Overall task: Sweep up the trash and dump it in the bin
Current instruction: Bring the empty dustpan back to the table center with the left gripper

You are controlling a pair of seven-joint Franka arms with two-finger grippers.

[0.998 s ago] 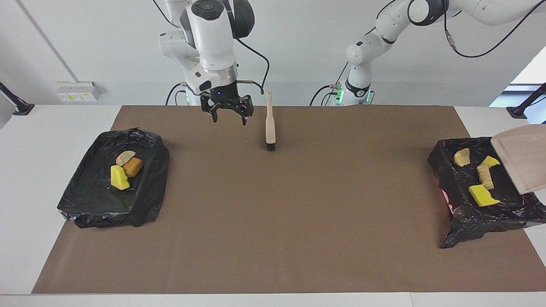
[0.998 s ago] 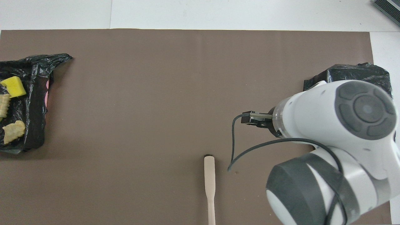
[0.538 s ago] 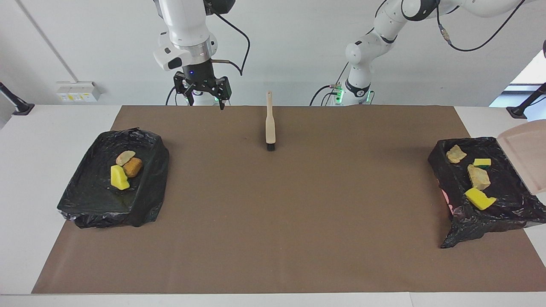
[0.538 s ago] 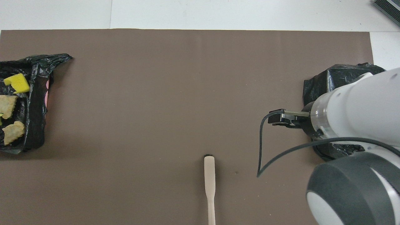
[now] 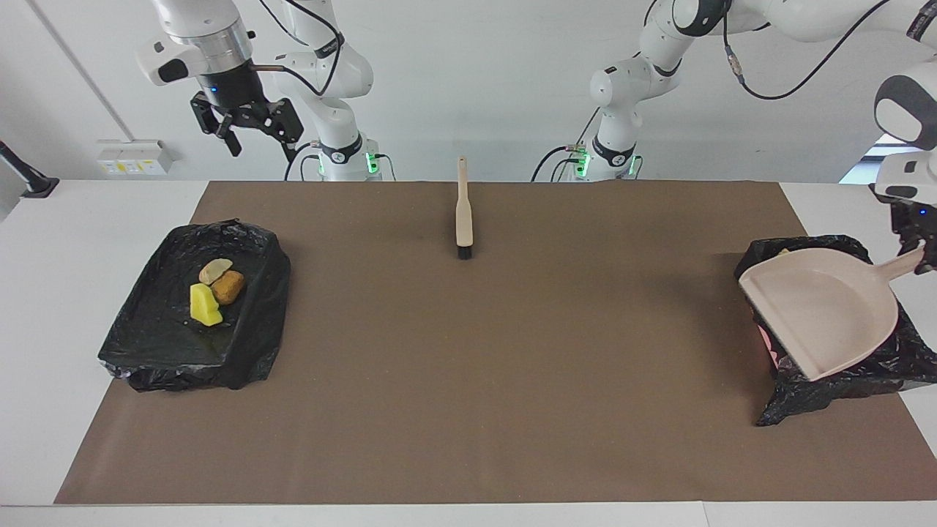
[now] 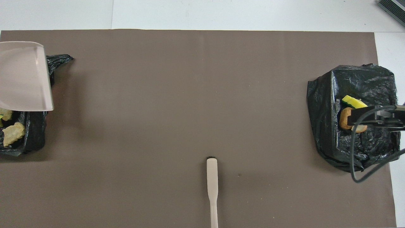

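scraps (image 5: 214, 289) lie in both bins (image 5: 146, 344); mat swept. left gripper (image 5: 924, 252), fingers clamped on the dustpan (image 5: 820, 315) handle, over one bin; right gripper (image 5: 245, 132) raised, fingers apart; brush (image 5: 463, 216) set down.

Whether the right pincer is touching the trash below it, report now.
Apart. The facing view shows the right pincer hanging high above the trash in its bin.

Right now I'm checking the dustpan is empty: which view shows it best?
The facing view: the whole dustpan shows, its scoop bare, over the bin, handle in the left gripper. The overhead view cuts it at the edge.
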